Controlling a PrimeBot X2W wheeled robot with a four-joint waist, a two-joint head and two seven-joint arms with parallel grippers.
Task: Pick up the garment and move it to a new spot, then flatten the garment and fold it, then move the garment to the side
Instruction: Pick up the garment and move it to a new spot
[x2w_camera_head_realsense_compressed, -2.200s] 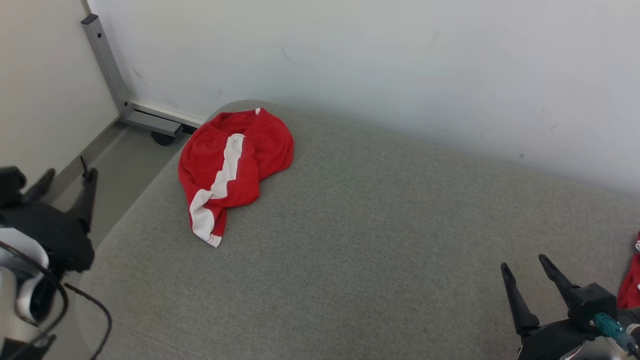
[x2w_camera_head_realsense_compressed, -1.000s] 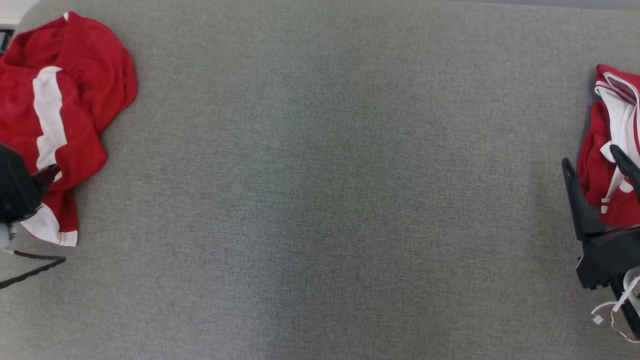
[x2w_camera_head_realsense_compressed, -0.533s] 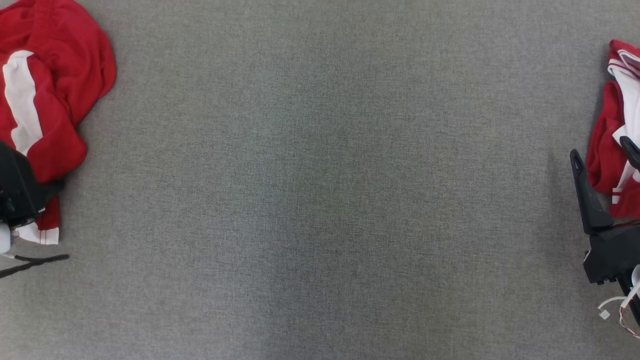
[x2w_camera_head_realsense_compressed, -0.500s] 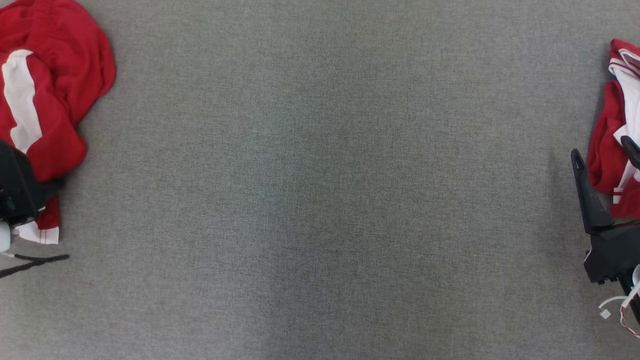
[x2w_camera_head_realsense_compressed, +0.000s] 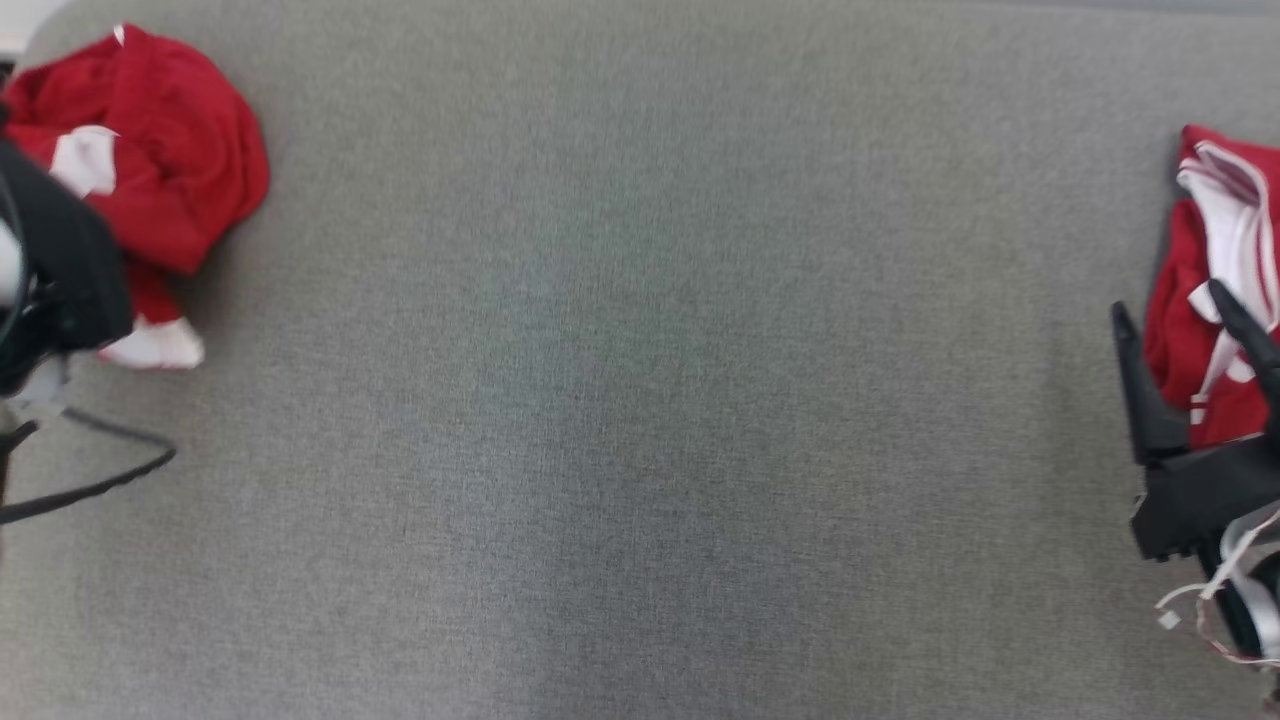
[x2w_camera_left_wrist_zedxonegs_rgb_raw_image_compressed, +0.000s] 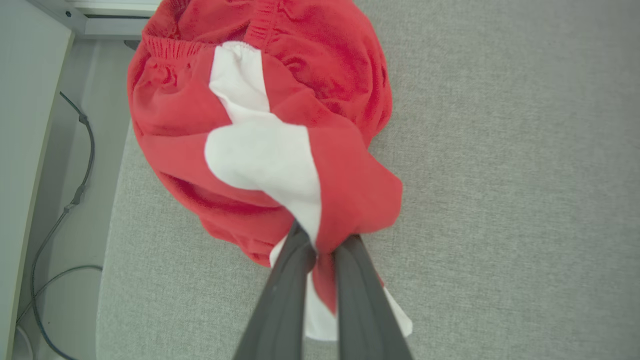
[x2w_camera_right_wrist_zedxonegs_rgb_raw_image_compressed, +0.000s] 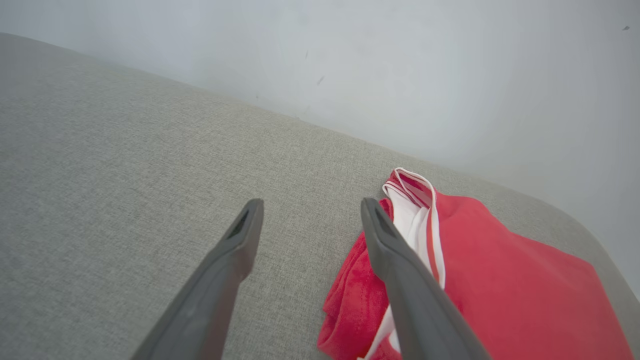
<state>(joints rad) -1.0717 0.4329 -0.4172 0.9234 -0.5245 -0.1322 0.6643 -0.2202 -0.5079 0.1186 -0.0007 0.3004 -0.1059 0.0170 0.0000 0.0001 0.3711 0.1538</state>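
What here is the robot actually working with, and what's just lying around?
In the job: red-and-white shorts, pinched in the shut left claw; grey padded surface.
Lying about: second red garment with white trim, near the open right claw; floor cable.

The head camera looks almost straight down on the grey surface (x2w_camera_head_realsense_compressed: 640, 400) from high up. The left wrist camera sits close above the left garment (x2w_camera_left_wrist_zedxonegs_rgb_raw_image_compressed: 260, 125), aimed steeply down along the left pincer (x2w_camera_left_wrist_zedxonegs_rgb_raw_image_compressed: 325, 240). The right wrist camera looks low across the surface, past the right pincer (x2w_camera_right_wrist_zedxonegs_rgb_raw_image_compressed: 312, 205), toward the right garment (x2w_camera_right_wrist_zedxonegs_rgb_raw_image_compressed: 500, 260) and wall (x2w_camera_right_wrist_zedxonegs_rgb_raw_image_compressed: 400, 60). Both garments also lie at the head view's side edges.
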